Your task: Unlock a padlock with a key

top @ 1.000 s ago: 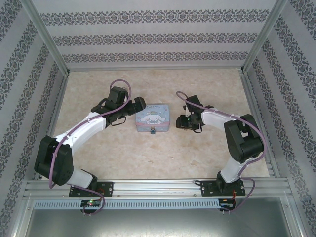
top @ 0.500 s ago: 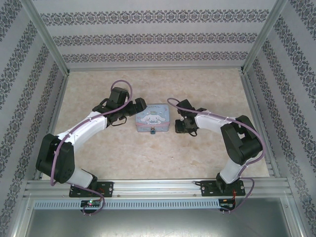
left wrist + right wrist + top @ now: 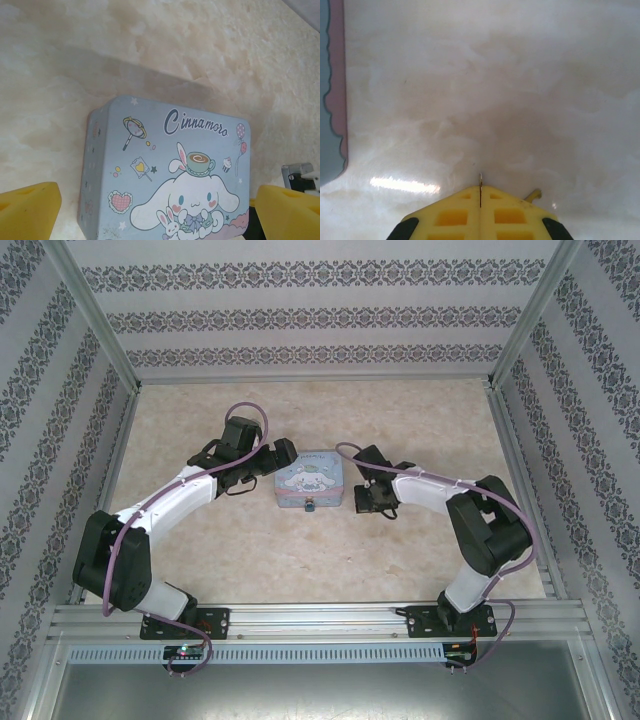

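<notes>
The right hand (image 3: 480, 191) has moved left and closed, pinching 1 thin silvery metal key (image 3: 480, 177). The left hand (image 3: 159, 210) is open, hovering above 1 pastel-blue tin box (image 3: 310, 476). 1 teal-blue padlock (image 3: 310, 506) sits left of the right hand.

This is a robot lab test cell, not a lived-in room. Aluminium posts (image 3: 92, 315) frame wallpapered panels (image 3: 310, 315) around a marble-look tabletop (image 3: 300, 550). Two arms (image 3: 170, 500) are bolted to a metal rail (image 3: 320, 620) at its near edge.
</notes>
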